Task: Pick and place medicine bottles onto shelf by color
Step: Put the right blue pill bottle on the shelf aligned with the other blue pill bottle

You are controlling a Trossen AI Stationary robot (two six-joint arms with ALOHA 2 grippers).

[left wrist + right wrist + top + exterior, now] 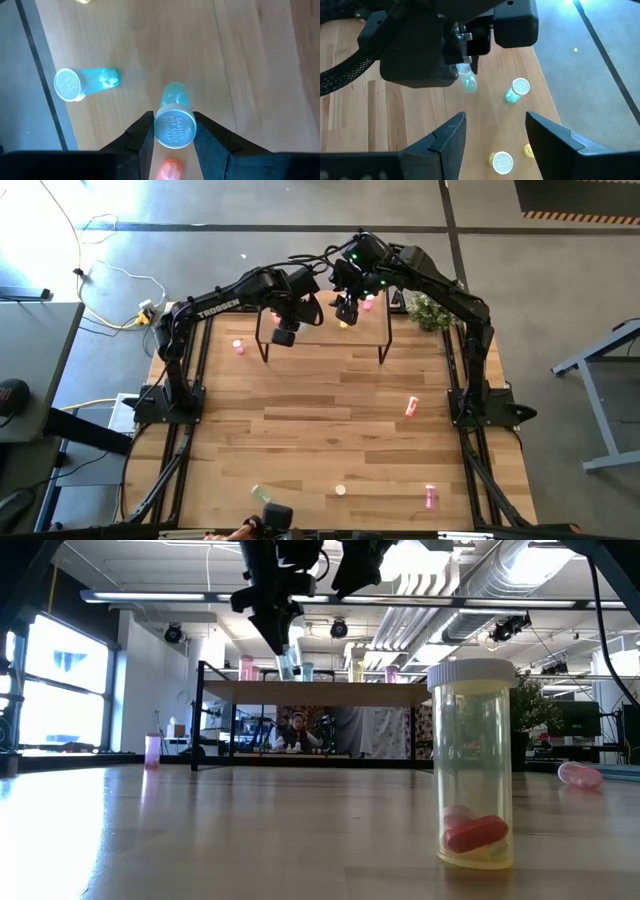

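Left gripper (172, 137) clamps a translucent green, ribbed-capped cylindrical bottle (174, 120) above the wooden shelf (235, 60); right gripper (495, 135) gapes empty

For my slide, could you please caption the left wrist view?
Left tool grips a green bottle above the shelf, beside another green bottle.

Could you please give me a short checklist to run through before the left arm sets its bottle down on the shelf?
1. Grip: the left gripper is shut on the translucent green medicine bottle with a pale cap, a finger on each side. Ok.
2. Position: the held bottle hangs over the light wooden shelf top. Ok.
3. Colour group: another green capped bottle stands close by on the shelf. Ok.
4. Yellow capped bottle sits apart from the green spot. Ok.
5. Right gripper is open, empty, near the left gripper above the shelf; clearance between arms. Cannot tell.
6. Held bottle upright. Not ok, it tilts.
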